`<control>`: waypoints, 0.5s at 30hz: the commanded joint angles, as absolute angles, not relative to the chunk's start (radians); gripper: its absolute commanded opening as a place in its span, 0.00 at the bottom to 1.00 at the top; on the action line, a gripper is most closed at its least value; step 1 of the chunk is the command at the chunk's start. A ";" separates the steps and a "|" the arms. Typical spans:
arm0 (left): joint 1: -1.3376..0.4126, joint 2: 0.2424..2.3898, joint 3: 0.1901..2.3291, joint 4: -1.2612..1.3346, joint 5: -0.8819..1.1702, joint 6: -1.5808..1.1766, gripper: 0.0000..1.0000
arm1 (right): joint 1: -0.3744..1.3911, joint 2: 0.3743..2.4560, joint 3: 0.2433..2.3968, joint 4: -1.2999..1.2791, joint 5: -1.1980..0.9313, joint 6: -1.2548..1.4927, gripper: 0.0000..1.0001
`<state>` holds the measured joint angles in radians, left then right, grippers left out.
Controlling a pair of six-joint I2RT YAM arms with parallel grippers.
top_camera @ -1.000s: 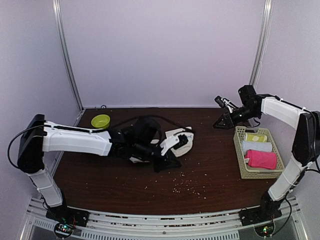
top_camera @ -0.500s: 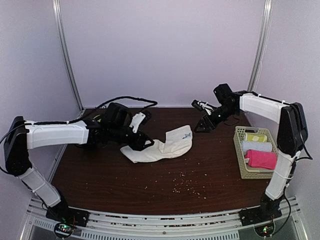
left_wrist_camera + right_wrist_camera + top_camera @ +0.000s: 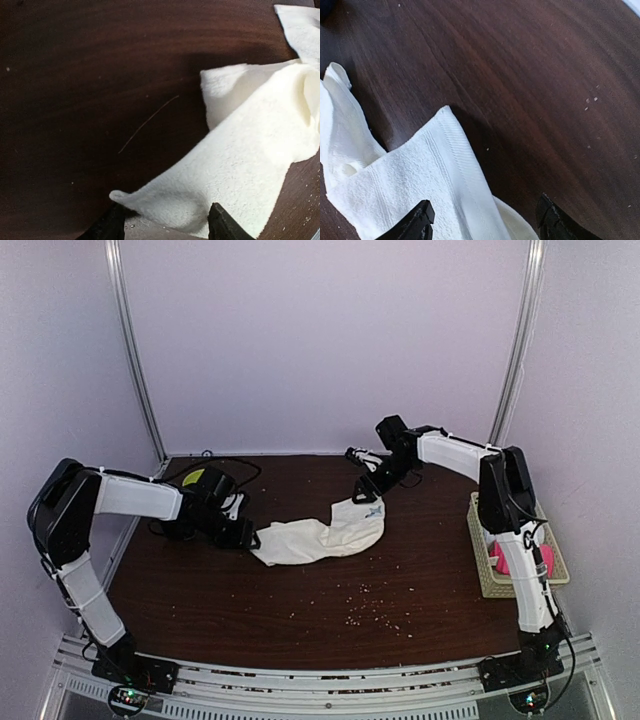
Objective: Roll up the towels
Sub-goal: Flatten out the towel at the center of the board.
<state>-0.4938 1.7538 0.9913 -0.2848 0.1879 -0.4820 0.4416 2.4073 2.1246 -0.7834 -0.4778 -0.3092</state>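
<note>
Cream towel (image 3: 320,534) lies flat, long axis near-left to far-right.

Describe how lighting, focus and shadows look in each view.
Top external: even, soft light, no glare, cream cloth towel clear on the dark wooden table. Left wrist: towel's right part nearly washed out, table's upper-left corner dim. Right wrist: towel weave sharp, dark shadow beside its edge.

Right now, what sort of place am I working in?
Probably a robot lab test booth: plain pale walls, metal corner poles, and a dark wooden table with a metal mounting rail at its near edge.
</note>
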 commanded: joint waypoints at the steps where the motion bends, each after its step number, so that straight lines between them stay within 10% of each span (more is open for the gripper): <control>1: -0.489 1.802 0.986 -0.222 0.301 -0.495 0.58 | 0.470 2.435 2.152 -0.878 -0.421 -0.326 0.71; 10: -0.489 1.791 1.132 -0.194 0.314 -0.427 0.04 | 0.446 2.317 2.122 -0.838 -0.457 -0.330 0.15; 15: -0.488 1.579 1.336 -0.373 0.076 -0.288 0.00 | 0.324 2.112 2.167 -0.737 -0.600 -0.261 0.01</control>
<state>-0.4881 1.7863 1.1786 -0.3176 0.2420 -0.4023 0.4309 2.3547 2.1197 -0.8532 -0.4778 -0.3233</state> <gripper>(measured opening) 0.021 0.040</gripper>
